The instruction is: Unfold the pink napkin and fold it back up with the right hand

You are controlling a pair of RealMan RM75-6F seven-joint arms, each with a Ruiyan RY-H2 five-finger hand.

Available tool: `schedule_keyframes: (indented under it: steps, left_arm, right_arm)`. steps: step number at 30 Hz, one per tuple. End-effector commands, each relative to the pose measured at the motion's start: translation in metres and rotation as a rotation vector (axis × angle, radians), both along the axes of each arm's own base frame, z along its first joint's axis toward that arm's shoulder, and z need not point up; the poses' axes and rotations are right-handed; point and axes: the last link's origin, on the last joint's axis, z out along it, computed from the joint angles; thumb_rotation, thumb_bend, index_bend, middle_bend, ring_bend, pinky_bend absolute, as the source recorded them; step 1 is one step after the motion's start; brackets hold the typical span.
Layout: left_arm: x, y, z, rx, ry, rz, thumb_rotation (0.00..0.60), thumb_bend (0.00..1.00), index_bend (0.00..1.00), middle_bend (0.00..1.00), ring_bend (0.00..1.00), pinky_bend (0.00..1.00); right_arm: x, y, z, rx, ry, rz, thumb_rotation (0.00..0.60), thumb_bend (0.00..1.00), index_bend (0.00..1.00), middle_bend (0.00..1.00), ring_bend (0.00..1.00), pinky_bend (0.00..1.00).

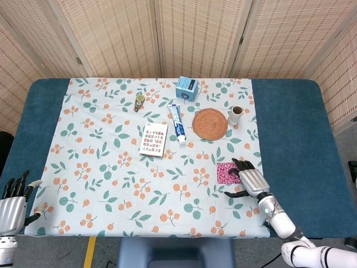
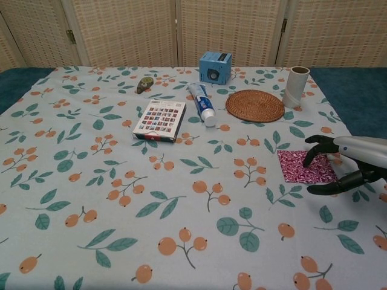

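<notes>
Woven cane screens (image 1: 195, 33) are standing behind a blue table (image 1: 290, 139) that is wearing a floral tablecloth (image 1: 111, 167) printed with leaves and orange berries.

Near the front right edge of the cloth the right hand (image 1: 252, 180) is held low, palm down, its dark fingers (image 2: 315, 147) arched and spread, grasping nothing. The pink napkin (image 2: 305, 166) is lying flat on the cloth just to the left of that hand as a small patterned square, with the fingertips reaching over its right edge; whether they are touching the fabric cannot be told from either view. The thumb is curving toward the near side of the napkin, apart from it.

Farther from the right hand, toward the screens, a round woven coaster (image 1: 210, 124) is sitting with a small cardboard tube (image 2: 294, 86) standing upright just right of it. Left of the coaster a toothpaste tube (image 1: 177, 123) is lying on its side, and beyond it a blue box (image 1: 187, 88) is standing. A colourful printed card pack (image 2: 160, 119) is lying well to the left of the right hand, with a small round greenish object (image 1: 138, 101) beyond it.

At the far lower left corner, off the table edge, the left hand (image 1: 12, 205) is pointing its fingers upward, slightly apart, holding nothing.
</notes>
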Motion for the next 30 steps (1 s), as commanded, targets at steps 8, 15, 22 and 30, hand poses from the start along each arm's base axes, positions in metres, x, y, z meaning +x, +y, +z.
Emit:
schedule_keyframes:
  steps: [8, 15, 22, 30]
  left_arm:
    - [0.0, 0.0, 0.0, 0.002, 0.001, -0.001, 0.6, 0.43, 0.27, 0.04, 0.12, 0.0]
    - [0.001, 0.0, -0.001, 0.001, -0.001, 0.0, 0.6, 0.43, 0.27, 0.04, 0.12, 0.0]
    - [0.0, -0.001, 0.0, 0.003, 0.0, 0.0, 0.6, 0.43, 0.27, 0.04, 0.12, 0.0]
    - [0.002, -0.001, 0.0, 0.004, -0.002, -0.004, 0.6, 0.43, 0.27, 0.04, 0.12, 0.0]
  right_arm:
    - [-0.018, 0.008, 0.013, -0.024, 0.025, -0.037, 0.273, 0.22, 0.26, 0.01, 0.0, 0.0]
    - [-0.03, 0.014, 0.024, -0.036, 0.048, -0.06, 0.273, 0.22, 0.26, 0.01, 0.0, 0.0]
    - [-0.033, 0.018, 0.037, -0.072, 0.045, -0.059, 0.274, 0.22, 0.26, 0.01, 0.0, 0.0]
    - [-0.016, 0.011, 0.032, -0.066, 0.013, -0.008, 0.274, 0.22, 0.26, 0.01, 0.0, 0.0]
